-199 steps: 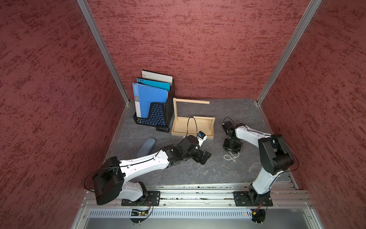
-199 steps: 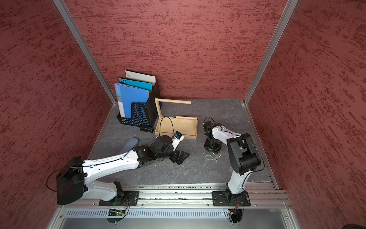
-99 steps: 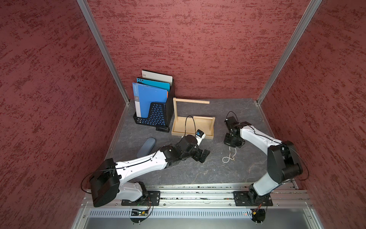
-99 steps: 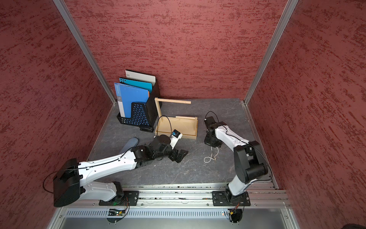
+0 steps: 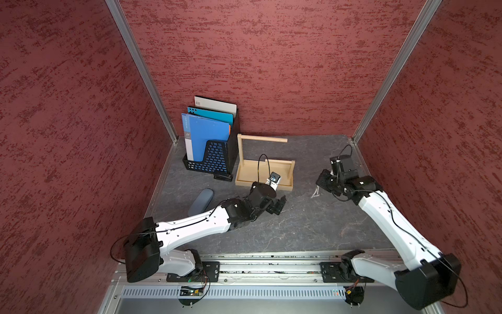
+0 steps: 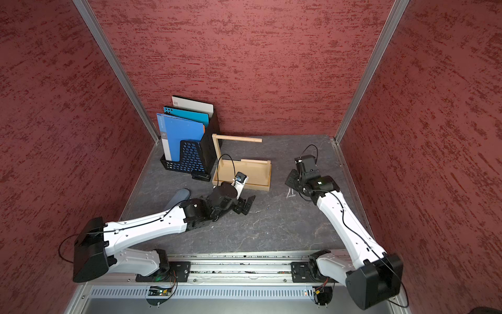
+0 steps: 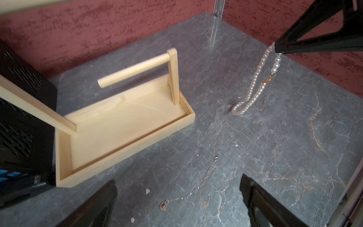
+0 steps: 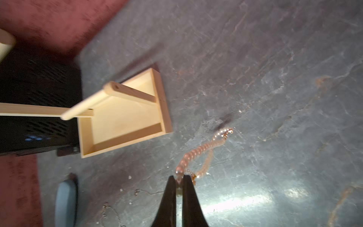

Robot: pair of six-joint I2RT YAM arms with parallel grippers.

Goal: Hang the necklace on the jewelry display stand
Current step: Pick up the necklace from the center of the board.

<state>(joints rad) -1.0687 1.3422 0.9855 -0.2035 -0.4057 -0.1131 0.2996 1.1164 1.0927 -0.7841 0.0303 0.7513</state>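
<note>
Red textured walls close in a grey stone-look table [image 5: 298, 231]. Toward its back left corner, beside a black file rack [image 5: 212, 160], sits the jewelry display stand [image 7: 125, 155], its long dowel lying along the back edge with the free end facing the right edge. The right fingers [image 8: 169, 196] are pinched onto the pearl necklace [image 7: 255, 82] between stand and right edge, probably so the doubled strand hangs lengthwise downward, its bottom at or just above the table. The left fingers [image 7: 94, 206] are spread wide and empty, high above a thin chain [image 7: 204, 176].
</note>
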